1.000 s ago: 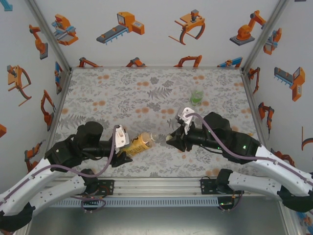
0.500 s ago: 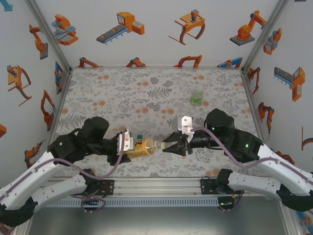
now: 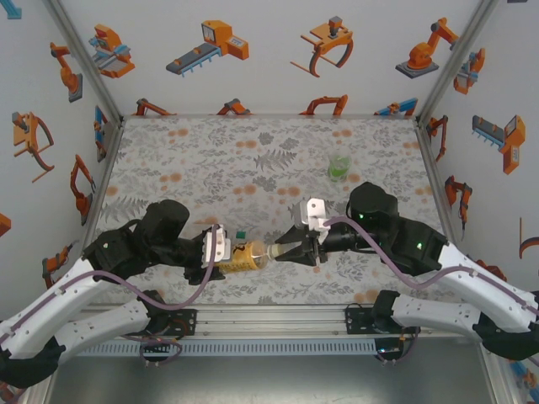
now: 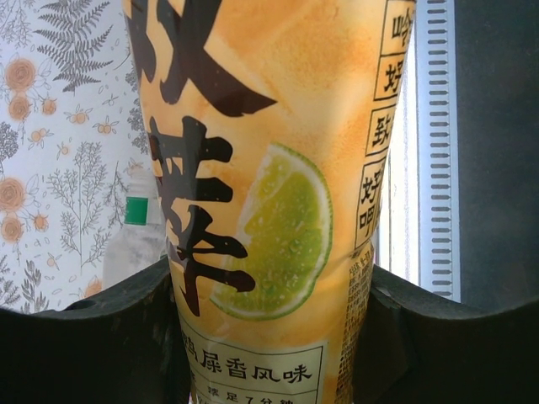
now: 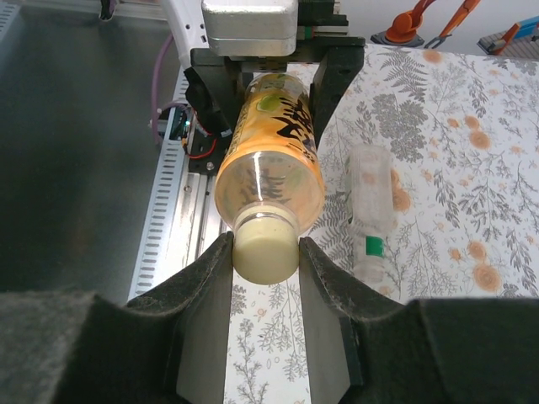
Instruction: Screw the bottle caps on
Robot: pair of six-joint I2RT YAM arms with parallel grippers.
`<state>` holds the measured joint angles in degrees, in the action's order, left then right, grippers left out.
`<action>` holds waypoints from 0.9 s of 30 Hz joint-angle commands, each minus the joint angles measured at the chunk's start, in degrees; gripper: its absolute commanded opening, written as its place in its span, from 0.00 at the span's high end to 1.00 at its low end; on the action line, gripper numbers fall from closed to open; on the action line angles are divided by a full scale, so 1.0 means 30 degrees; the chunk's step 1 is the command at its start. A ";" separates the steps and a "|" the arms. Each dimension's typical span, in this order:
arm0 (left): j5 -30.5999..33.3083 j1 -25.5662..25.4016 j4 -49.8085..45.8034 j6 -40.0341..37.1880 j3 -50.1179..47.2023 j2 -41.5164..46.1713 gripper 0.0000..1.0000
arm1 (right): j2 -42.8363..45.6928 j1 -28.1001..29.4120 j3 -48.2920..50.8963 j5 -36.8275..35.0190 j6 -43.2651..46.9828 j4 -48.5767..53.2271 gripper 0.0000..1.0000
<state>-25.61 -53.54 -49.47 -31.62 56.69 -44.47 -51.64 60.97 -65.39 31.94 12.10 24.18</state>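
Near the 6 o'clock edge of the tabletop (image 3: 168, 160), the amber-yellow bottle (image 3: 242, 256) is being held tilted, its raised neck pointing toward 3 o'clock; whether it is holding any liquid I cannot tell. The left jaws are clamping its labelled body, with the left arm reaching in low from 9 o'clock. The right jaws, reaching in from 3 o'clock, are pinching the pale yellowish cap (image 5: 265, 252), which is sitting on the bottle's mouth. The label is showing a lime slice (image 4: 274, 236) and bold black Chinese characters. Just beyond, toward 12 o'clock, a clear bottle (image 5: 370, 198) is lying on its side, showing a green patch (image 5: 374, 246). Well apart, toward 1 o'clock, the greenish-clear bottle (image 3: 338, 165) is standing on the tabletop.
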 commanded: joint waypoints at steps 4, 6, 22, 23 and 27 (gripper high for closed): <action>-0.1265 -0.0113 0.0350 -0.0287 0.0557 0.0008 1.00 | -0.0080 0.0100 -0.0177 0.0338 0.0511 -0.0342 1.00; -0.1767 -0.0113 0.0697 -0.0081 0.0421 0.0116 1.00 | -0.0050 0.0116 -0.0083 0.0353 0.0676 -0.0272 1.00; -0.4887 -0.0098 0.1732 0.1366 -0.0151 -0.0287 1.00 | 0.0557 0.0157 -0.0369 0.1231 0.4221 0.2093 1.00; -0.4906 -0.0113 0.1671 0.1460 -0.0117 -0.0396 1.00 | 0.0544 0.0177 -0.0409 0.1208 0.4273 0.2174 1.00; -0.5134 -0.0111 0.1461 0.1840 0.0227 -0.0869 1.00 | 0.0424 0.0318 -0.0588 0.1179 0.4324 0.2251 1.00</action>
<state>-35.46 -53.54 -48.47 -27.22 55.77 -46.72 -49.91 61.36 -66.08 35.57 22.98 29.12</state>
